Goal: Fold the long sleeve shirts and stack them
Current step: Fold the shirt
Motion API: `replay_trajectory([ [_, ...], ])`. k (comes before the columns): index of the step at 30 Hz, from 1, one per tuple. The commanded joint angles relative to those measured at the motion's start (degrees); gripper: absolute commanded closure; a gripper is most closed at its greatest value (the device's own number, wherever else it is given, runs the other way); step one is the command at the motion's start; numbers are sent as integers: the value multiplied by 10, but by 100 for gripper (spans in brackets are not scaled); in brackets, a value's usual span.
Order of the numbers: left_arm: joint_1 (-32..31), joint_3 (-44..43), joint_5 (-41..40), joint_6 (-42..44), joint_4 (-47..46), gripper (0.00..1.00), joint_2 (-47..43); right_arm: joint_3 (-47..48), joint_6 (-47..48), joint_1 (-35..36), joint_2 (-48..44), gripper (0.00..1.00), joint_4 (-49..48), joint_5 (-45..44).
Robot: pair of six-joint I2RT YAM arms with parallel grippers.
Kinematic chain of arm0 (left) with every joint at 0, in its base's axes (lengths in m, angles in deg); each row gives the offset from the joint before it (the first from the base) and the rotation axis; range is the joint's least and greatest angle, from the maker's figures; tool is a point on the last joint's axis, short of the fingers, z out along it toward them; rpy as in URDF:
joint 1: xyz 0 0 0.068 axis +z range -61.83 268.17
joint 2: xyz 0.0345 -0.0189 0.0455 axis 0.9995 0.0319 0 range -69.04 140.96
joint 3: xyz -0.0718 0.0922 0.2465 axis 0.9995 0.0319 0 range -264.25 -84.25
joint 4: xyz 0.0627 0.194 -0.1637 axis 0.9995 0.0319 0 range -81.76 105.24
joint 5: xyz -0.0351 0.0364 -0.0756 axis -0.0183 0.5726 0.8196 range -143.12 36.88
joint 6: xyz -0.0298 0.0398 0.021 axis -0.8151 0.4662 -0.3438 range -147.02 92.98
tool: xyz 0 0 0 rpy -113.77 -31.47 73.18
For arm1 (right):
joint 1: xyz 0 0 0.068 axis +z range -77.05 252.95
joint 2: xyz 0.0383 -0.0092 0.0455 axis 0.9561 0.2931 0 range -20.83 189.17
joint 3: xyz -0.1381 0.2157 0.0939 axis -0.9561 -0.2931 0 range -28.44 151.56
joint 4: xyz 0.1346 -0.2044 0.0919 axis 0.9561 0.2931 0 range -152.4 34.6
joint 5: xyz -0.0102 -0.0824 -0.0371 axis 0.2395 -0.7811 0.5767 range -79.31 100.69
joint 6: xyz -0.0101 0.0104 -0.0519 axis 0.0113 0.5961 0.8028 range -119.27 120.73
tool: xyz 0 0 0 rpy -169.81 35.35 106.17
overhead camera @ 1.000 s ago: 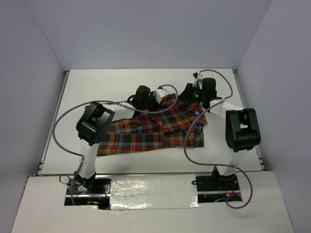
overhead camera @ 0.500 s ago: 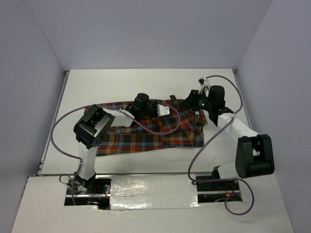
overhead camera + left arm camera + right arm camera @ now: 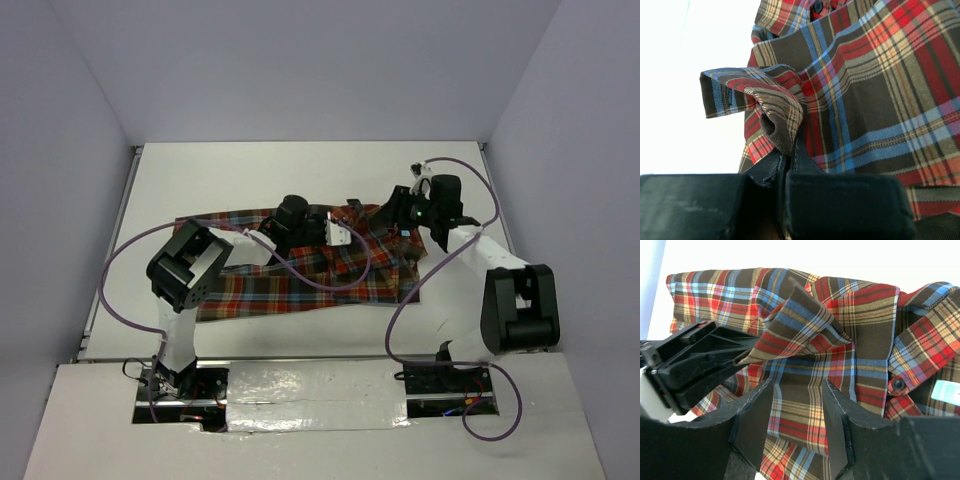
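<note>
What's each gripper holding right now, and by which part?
Left gripper pinches the plaid shirt by a bunched fold of cloth. Right gripper is open over the shirt, holding nothing.

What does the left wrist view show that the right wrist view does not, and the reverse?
Both wrist views: the bunched fold of the plaid shirt pinched in the shut left gripper. Only the right wrist view: the right gripper, jaws apart above the cloth, and a pale blue neck label. Both: the shirt, the left gripper, the white table.
</note>
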Motion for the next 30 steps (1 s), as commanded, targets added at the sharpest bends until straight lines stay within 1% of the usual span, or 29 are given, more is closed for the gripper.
replay_trajectory([
  [1, 4, 1, 11, 0, -9, 100, -16, 57, -14, 5, 37, 46, -1, 22],
  [2, 4, 3, 12, 12, -6, 100, -16, 76, -29, 5, 65, 46, 8, 28],
  [3, 4, 7, 14, 25, -6, 100, -16, 114, -40, 5, 77, 44, 18, 31],
  [6, 4, 7, 14, 31, -10, 100, -14, 161, -92, 5, 106, 37, 38, 8],
  [7, 5, 6, 12, 27, -12, 100, -13, 167, -99, 7, 111, 29, 38, 8],
  [8, 5, 3, 9, 20, -15, 100, -10, 173, -100, 15, 121, 28, 40, 7],
  [10, 9, -17, -7, -26, -9, 100, -5, 192, -88, 22, 132, 28, 63, -5],
  [11, 13, -28, -13, -64, 10, 100, 5, 194, -85, 26, 141, 29, 67, -10],
  [12, 15, -51, -19, -79, 23, 100, 9, 192, -88, 25, 143, 29, 68, -10],
  [15, 25, -62, -47, -106, 45, 97, 22, 167, -96, 26, 139, 33, 41, -9],
  [18, 26, -53, -52, -109, 37, 83, 17, 148, -105, 33, 134, 35, 26, -12],
  [19, 27, -55, -68, -117, 37, 78, 19, 145, -109, 35, 138, 35, 26, -15],
  [20, 27, -59, -78, -131, 39, 68, 21, 144, -111, 39, 140, 35, 26, -17],
  [21, 28, -69, -87, -135, 53, 63, 22, 145, -112, 41, 143, 36, 26, -18],
  [22, 28, -74, -108, -139, 63, 55, 25, 148, -114, 45, 148, 36, 27, -25],
  [24, 30, -85, -133, -159, 86, 44, 24, 146, -116, 45, 149, 36, 35, -34],
  [25, 32, -88, -144, -166, 110, 36, 22, 141, -119, 45, 145, 36, 38, -46],
  [26, 35, -90, -166, -184, 119, 31, 19, 138, -118, 47, 141, 37, 41, -53],
  [28, 40, -96, -207, -217, 140, 15, 14, 133, -113, 46, 129, 37, 62, -80],
  [29, 43, -100, -219, -226, 150, 9, 13, 129, -110, 46, 124, 37, 76, -89],
  [30, 43, -108, -231, -240, 175, 7, 10, 126, -107, 45, 110, 38, 83, -98],
])
